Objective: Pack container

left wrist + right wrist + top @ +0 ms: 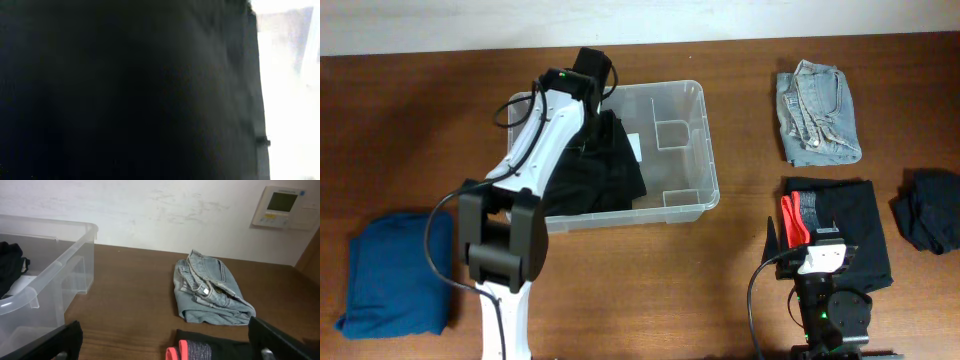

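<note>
1. The container (pixel 692 110) sits on the bench (pixel 420 130), left of centre, with a black garment (pixel 605 165) lying in its left half.
2. The left arm (pixel 545 130) reaches into it. Its jaws are closed, down against the black cloth; whether they pinch it cannot be told.
3. The right jaws stand wide open and empty over a folded black-and-red garment (pixel 845 225), well apart from the container, which lies to their left.
</note>
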Available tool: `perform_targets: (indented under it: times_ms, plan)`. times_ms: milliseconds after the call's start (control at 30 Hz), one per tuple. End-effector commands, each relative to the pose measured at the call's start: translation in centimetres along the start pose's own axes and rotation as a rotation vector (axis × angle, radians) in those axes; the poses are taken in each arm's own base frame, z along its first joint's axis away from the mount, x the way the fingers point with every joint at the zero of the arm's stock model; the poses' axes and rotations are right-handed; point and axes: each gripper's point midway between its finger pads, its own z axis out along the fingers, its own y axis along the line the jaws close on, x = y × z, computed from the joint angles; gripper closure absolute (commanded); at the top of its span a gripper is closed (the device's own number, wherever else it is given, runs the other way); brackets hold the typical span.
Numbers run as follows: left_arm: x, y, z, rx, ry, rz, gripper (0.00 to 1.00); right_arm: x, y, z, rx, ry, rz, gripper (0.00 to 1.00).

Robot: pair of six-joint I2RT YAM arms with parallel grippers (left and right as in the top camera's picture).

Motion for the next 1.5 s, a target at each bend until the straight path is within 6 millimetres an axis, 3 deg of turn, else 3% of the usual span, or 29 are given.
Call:
perform_targets:
  times_ms: [0, 233, 333, 467, 600, 1000, 1300, 1467]
  plan:
    - [0.3, -0.3, -6.0, 0.047, -0.067, 0.015, 0.99, 0.2, -0.2, 0.0, 0.011, 0.002, -0.003, 0.02]
    - [4.0, 3.1, -10.1, 0.011, 0.013, -0.028, 1.00, 0.2, -0.2, 0.0, 0.011, 0.002, -0.003, 0.02]
    - [6.8, 4.9, -10.4, -0.024, 0.130, -0.051, 0.99, 0.2, -0.2, 0.0, 0.011, 0.002, -0.003, 0.02]
    - [9.7, 5.5, -10.2, -0.047, 0.256, -0.044, 0.99, 0.2, -0.2, 0.0, 0.011, 0.002, -0.003, 0.02]
    - [12.0, 3.8, -9.1, 0.019, 0.351, 0.030, 0.99, 0.2, -0.2, 0.0, 0.011, 0.002, -0.003, 0.02]
    - [14.6, 1.4, -4.1, 0.116, 0.436, 0.033, 1.00, 0.2, -0.2, 0.0, 0.011, 0.002, -0.003, 0.02]
    - [15.5, -0.2, 0.8, 0.212, 0.410, 0.023, 0.99, 0.2, -0.2, 0.0, 0.011, 0.002, -0.003, 0.02]
    - [14.9, -0.5, 0.6, 0.217, 0.381, 0.041, 0.99, 0.2, -0.2, 0.0, 0.011, 0.002, -0.003, 0.02]
